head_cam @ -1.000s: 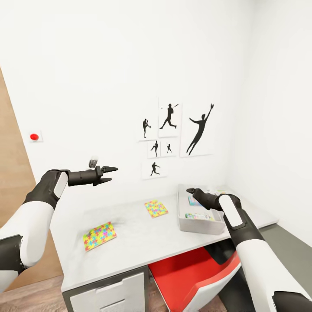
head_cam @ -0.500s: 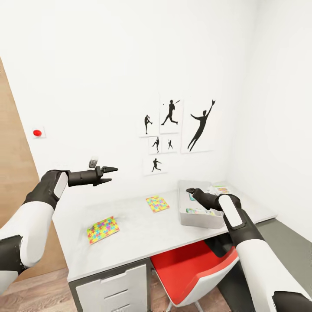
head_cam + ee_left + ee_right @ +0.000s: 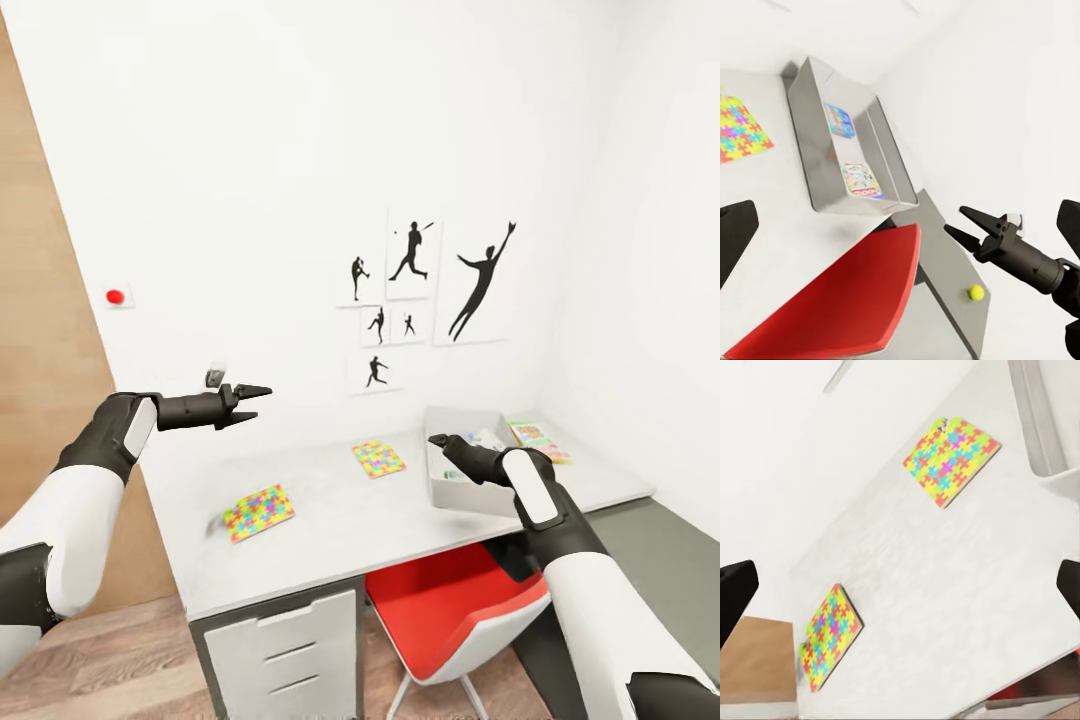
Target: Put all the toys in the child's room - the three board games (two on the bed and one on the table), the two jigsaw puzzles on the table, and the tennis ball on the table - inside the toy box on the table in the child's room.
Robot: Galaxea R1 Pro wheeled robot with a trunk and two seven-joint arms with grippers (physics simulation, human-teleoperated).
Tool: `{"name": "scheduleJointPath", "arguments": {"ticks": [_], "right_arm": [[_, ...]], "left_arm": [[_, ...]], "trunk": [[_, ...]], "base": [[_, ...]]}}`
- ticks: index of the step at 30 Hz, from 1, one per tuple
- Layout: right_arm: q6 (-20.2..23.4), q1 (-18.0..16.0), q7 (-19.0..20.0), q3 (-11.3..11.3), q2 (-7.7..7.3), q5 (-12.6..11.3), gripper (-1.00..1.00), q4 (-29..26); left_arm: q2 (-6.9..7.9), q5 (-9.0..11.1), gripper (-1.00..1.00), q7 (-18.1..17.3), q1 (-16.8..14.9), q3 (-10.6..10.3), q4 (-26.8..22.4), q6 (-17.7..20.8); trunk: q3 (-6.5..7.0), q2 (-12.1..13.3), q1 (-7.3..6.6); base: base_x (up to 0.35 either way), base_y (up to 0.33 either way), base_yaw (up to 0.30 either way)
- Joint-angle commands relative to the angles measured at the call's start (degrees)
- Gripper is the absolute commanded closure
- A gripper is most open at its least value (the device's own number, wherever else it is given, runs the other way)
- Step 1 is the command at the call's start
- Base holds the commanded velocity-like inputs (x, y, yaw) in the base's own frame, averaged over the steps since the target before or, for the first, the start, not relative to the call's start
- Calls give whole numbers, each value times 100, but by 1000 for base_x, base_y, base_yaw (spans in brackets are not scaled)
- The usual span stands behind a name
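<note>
Between the earlier frames and this one the whole head view slid: desk, posters and red wall button all sat further right and the wooden panel at the left had widened, so the camera had turned or the base had rolled while both arms kept the same pose in front of it.

The left gripper hung in the air above the near end of the table, its two fingers wide open and holding nothing. The right gripper hovered just in front of the toy box; in the left wrist view its fingers stood apart and empty. Neither arm was reaching for anything, which suits a robot being repositioned rather than one mid-grasp.

In the toy box two board games already lay flat on its floor, one blue and one white with a red logo. A third printed box lay on the table just beyond the bin, not yet inside it. The two jigsaw puzzles lay flat on the white top, well apart from each other, the farther one nearer the bin. The tennis ball sat near the table's edge on the far side of the bin from the puzzles. A red chair stood tucked under the desk.

By my reading, the puzzles, ball and third game remained to be loaded.
</note>
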Motion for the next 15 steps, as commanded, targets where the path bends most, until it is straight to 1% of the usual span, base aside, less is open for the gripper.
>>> {"name": "scheduleJointPath", "arguments": {"ticks": [1, 8, 15], "right_arm": [[17, 1, -52, -2, 1, -61, -100, -8], [10, 2, -56, -1, 5, -55, -100, -8], [8, 5, -57, 0, -2, -52, -100, -8]], "left_arm": [[-1, 16, -100, -2, -3, 9, 3, 30], [-1, 16, -100, -2, 5, 6, 5, 27], [-1, 16, -100, -2, 8, 5, 8, 26]], "trunk": [[-11, -5, 1], [-49, -5, 1], [-73, -5, 1]], "base": [[-86, 77, 174], [-41, 51, 231], [-60, 159, 264]]}}
